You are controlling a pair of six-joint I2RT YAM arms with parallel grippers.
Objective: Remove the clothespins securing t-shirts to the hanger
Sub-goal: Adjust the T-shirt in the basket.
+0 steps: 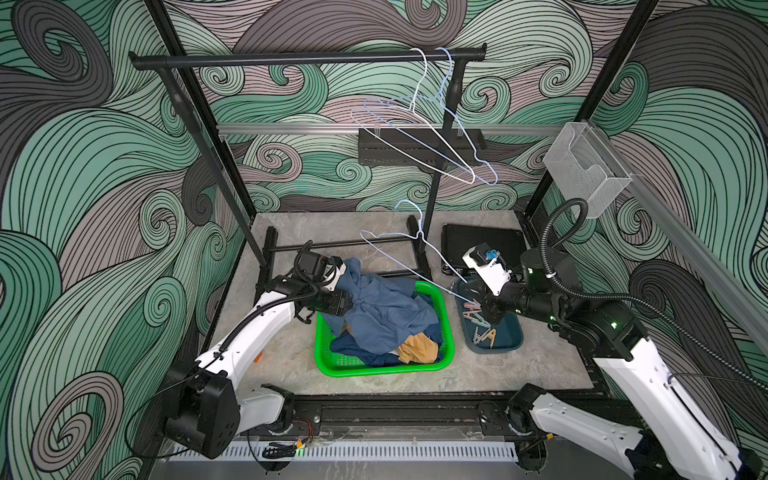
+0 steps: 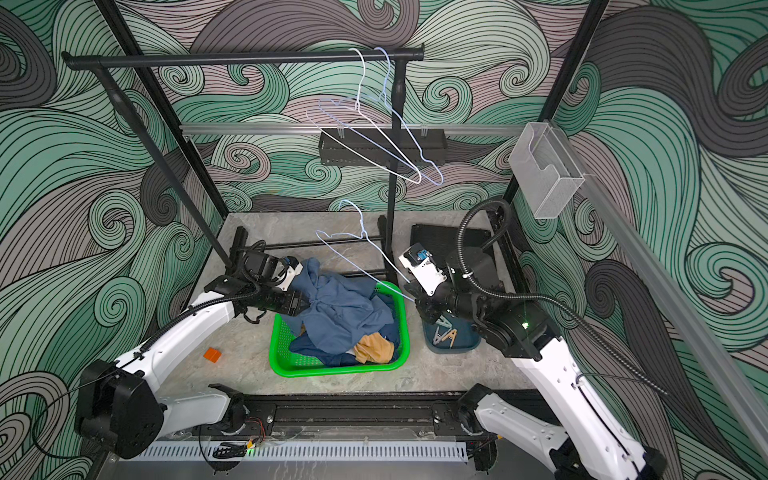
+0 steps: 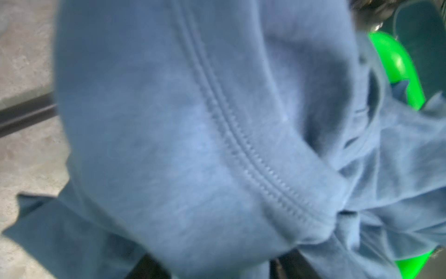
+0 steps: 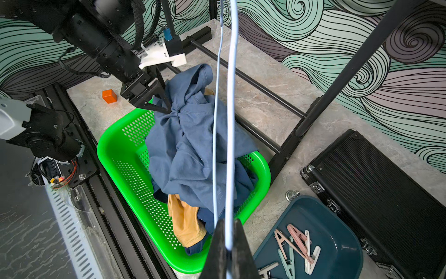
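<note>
Three t-shirts lie heaped in a green basket (image 1: 448,328): a blue t-shirt (image 1: 386,307) on top, a mustard one (image 1: 417,350) and a navy one (image 1: 353,347) beneath. My left gripper (image 4: 169,110) is closing on a bunched fold of the blue t-shirt at the basket's far left corner, and cloth fills the left wrist view (image 3: 193,145). My right gripper (image 4: 228,244) is shut on the lower wire of a pale blue hanger (image 1: 399,245) that carries no shirt, above a dark teal tray (image 4: 337,222). Several clothespins (image 4: 296,246) lie loose in that tray.
Two bare wire hangers (image 1: 432,137) hang on the black rack rail (image 1: 307,58), whose feet stand behind the basket. A black case (image 1: 482,245) lies behind the tray. An orange block (image 2: 212,354) sits left of the basket. A grey mesh box (image 1: 586,166) is mounted high right.
</note>
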